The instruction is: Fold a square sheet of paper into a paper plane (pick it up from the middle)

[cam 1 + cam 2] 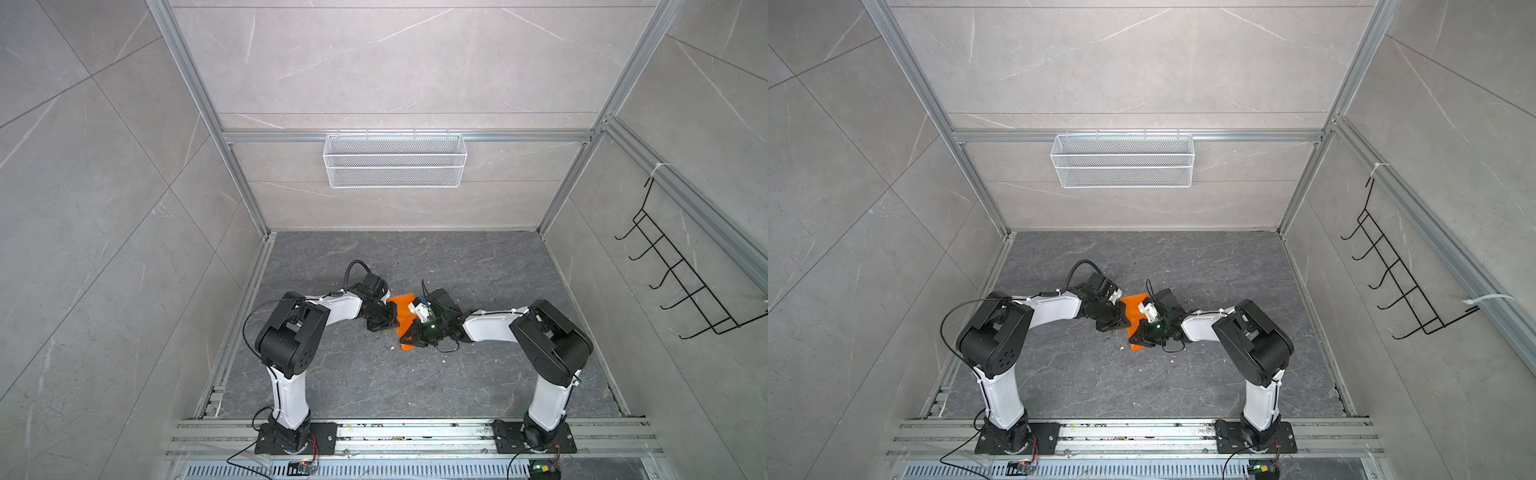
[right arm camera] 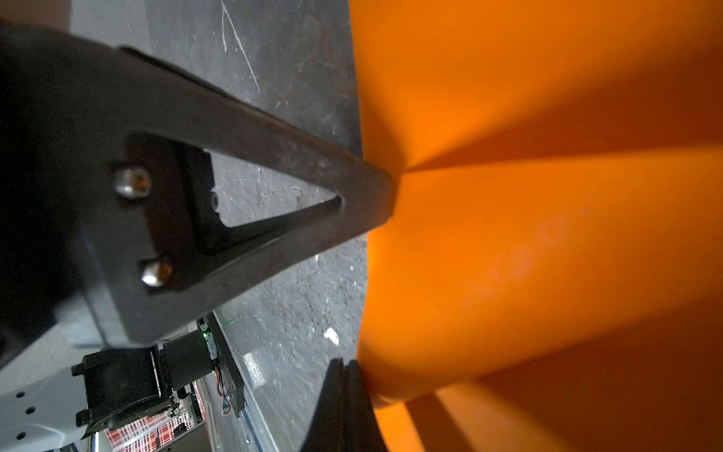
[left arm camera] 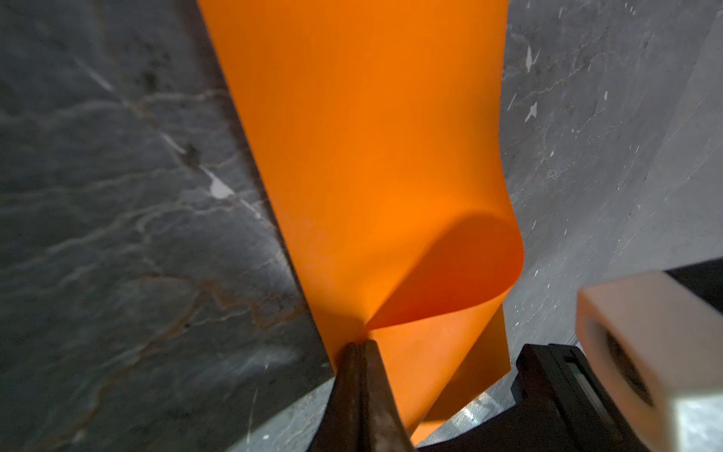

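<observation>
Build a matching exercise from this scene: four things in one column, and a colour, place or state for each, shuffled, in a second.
Things:
1. square sheet of paper
2. mesh basket
3. hook rack
4. left end effector

States:
A. white, hanging high at the back
B. shut on the paper's edge
C. orange, curled rather than flat
D. thin black wire, at the right of both top views

Pairs: 1-C, 2-A, 3-D, 4-B

plain bright orange sheet of paper, dark grey tabletop with pale veins; white mesh basket
</observation>
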Tool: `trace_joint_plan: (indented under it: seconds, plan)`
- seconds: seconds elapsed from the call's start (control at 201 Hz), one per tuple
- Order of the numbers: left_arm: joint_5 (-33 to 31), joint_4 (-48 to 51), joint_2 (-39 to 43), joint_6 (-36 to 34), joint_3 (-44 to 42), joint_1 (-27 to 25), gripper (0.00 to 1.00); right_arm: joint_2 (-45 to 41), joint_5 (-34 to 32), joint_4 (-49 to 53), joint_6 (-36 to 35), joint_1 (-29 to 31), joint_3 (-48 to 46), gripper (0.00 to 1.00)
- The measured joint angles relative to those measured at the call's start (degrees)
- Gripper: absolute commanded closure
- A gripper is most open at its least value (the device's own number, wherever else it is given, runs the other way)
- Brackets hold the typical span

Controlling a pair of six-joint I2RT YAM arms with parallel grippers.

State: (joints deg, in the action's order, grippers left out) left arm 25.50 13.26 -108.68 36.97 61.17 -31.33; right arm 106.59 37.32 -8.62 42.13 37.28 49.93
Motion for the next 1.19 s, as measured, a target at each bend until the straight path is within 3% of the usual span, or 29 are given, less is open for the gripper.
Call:
trace_joint_plan:
  seconds: [1.194]
  plan:
    - [-0.92,0.07,0.17,-0.15,-0.07,-0.31,1.0,-1.6,-0.98,1.75,-3.19,0.74,-1.75,0.95]
